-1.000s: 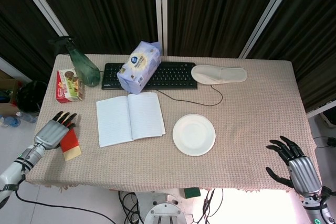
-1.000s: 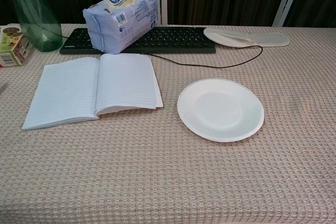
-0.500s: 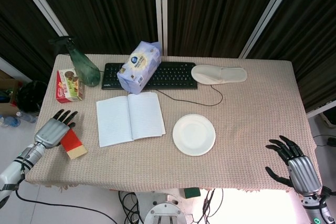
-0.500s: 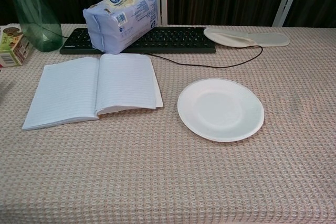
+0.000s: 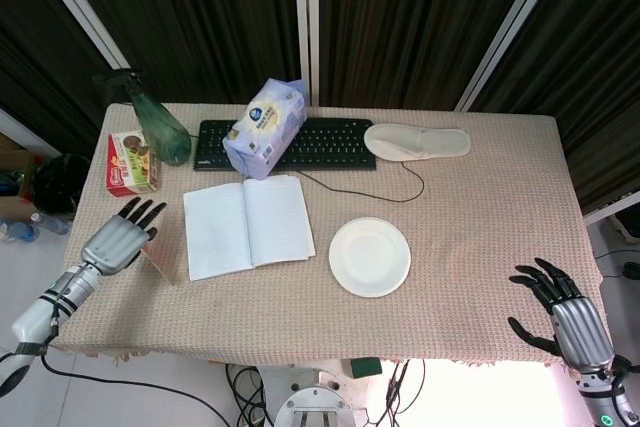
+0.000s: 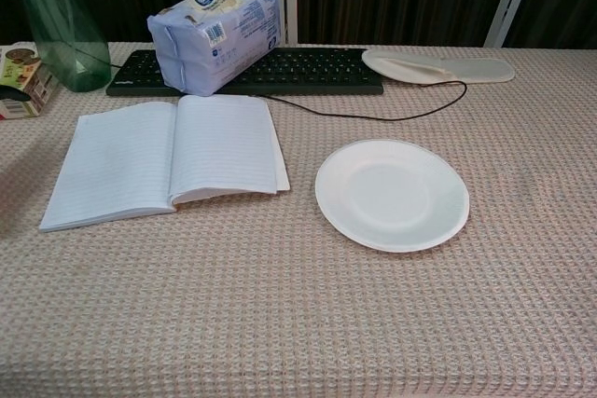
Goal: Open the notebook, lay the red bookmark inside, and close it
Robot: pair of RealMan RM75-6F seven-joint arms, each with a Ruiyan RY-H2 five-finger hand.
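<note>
Notebook (image 5: 248, 225): we saw it lying open and flat on the table (image 5: 480, 207), blank lined pages up, just in front of the keyboard (image 5: 300, 144) and tissue pack (image 5: 264, 127).
Red bookmark (image 5: 158, 252): only a thin sliver of it showed under the left hand (image 5: 122, 240), tilted on edge, just beside the notebook's left page.
Left hand: fingers were extended toward the notebook; the bookmark seemed pinched beneath them, though the grip itself was hidden from us.
Right hand (image 5: 560, 309): fingers were spread, nothing in them, at the table's near right corner, well apart from the work.
Risk, slip: we judged the hold thin; the bookmark could drop short of the page or off the table's left edge.
Risk, push: a low approach could shove the notebook toward the plate (image 5: 369, 256) or crease its left page.
Risk, closing: the bookmark landing across the page's edge could slide out as the cover folds.
</note>
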